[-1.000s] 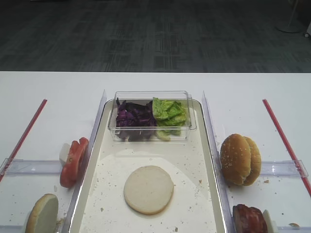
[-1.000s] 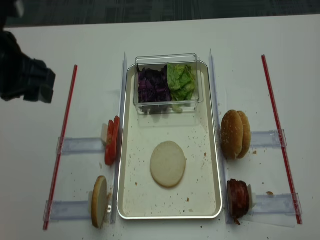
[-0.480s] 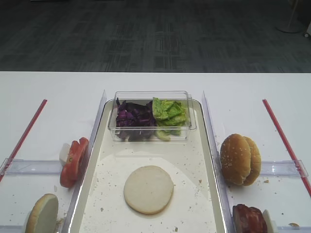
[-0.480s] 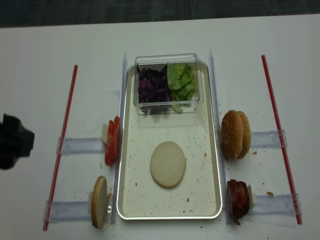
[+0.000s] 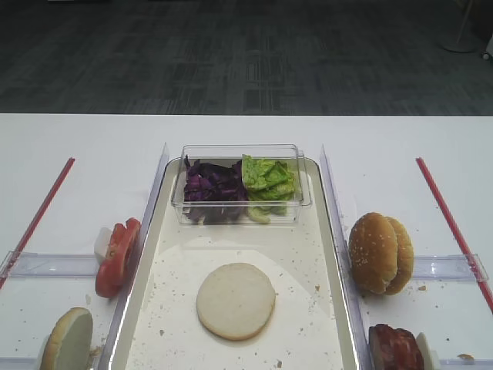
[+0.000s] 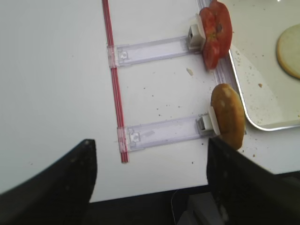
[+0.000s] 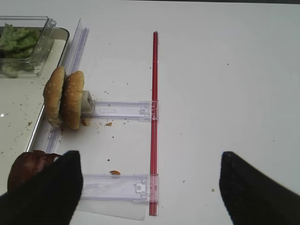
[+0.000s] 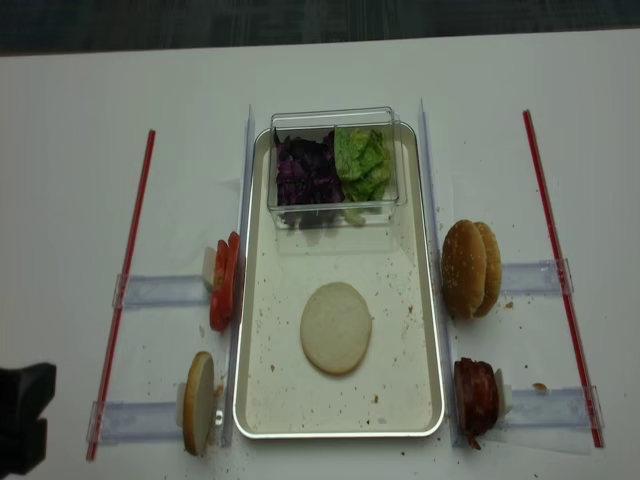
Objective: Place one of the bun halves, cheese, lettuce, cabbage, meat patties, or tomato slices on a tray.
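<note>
The tray point(image 8: 436, 330) is shiny silver metal, and the box point(image 5: 240, 152) on it is clear, glossy plastic. The bun half point(image 8: 336, 328) looks matt and smooth, the meat patties point(image 8: 474, 396) glossy and rough.

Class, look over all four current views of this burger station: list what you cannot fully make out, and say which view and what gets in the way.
- Meat patties: cut off by the front view's bottom edge; half hidden behind a dark finger in the right wrist view.
- Cabbage and lettuce: piece count blurred behind the clear box walls.
- Left gripper: cut by the overhead view's edge.
</note>
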Controlling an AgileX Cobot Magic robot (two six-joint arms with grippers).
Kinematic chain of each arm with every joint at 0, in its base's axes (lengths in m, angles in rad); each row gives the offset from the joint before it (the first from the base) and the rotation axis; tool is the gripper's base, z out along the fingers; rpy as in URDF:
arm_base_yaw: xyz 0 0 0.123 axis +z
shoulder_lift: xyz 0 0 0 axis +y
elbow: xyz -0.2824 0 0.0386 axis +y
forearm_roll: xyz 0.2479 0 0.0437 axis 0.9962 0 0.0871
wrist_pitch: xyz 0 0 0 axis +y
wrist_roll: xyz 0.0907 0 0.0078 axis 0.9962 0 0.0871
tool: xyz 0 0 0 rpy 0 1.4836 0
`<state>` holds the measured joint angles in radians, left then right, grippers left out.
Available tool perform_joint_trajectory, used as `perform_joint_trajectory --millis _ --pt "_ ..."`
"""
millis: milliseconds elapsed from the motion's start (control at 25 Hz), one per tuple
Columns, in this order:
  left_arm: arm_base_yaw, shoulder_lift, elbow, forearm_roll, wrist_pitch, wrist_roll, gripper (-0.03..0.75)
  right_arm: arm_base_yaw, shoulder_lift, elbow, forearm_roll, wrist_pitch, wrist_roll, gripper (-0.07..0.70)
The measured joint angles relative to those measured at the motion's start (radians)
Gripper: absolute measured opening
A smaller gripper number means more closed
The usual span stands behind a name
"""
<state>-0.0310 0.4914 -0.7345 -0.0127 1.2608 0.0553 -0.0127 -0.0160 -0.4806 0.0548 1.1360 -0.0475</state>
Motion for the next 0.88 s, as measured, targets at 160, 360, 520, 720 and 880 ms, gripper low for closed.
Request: perform_joint_trajectory --millis 160,360,520,720,880 --pt "0.0 -0.104 0.092 -0.015 -0.013 0.0 0.459 0.0 0.0 0.0 0.0 0.0 0.0 0.614" --pt "0.0 -0.23 0.17 -0.019 -0.044 0.0 0.459 0.0 0.0 0.0 0.0 0.0 0.002 0.614" --pt "0.0 -0.312 0.206 -0.019 -0.048 0.0 0.459 0.0 0.0 0.0 0.0 0.0 0.002 0.614" --pt "0.0 -0.394 0.227 -0.019 -0.051 0.0 0.459 0.0 0.0 0.0 0.0 0.0 0.002 0.614" --pt "0.0 -0.451 0.236 -0.019 -0.057 0.0 0.459 0.0 0.0 0.0 0.0 0.0 0.002 0.614"
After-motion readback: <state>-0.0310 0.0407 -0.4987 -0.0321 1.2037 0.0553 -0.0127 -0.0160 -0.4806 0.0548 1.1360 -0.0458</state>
